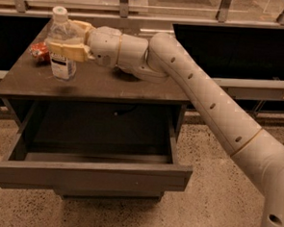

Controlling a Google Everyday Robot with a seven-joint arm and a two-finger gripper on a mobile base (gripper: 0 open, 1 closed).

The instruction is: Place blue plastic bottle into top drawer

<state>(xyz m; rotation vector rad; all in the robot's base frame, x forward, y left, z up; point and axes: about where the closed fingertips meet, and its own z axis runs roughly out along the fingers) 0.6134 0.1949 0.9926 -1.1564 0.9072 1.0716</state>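
The blue plastic bottle [62,43] is clear with a white cap and a white label. It stands upright at the left of the dark table top [110,87], its base at or just above the surface. My gripper [65,39] reaches in from the right and is shut on the bottle's middle, one tan finger [68,50] in front of it and one behind. The top drawer [87,172] is pulled out wide open below the table top, and its dark inside is empty.
A red snack packet [39,51] lies behind the bottle at the table's left edge. My white arm [201,90] crosses the table's right side. A railing and dark panels run behind the table. Speckled floor surrounds it.
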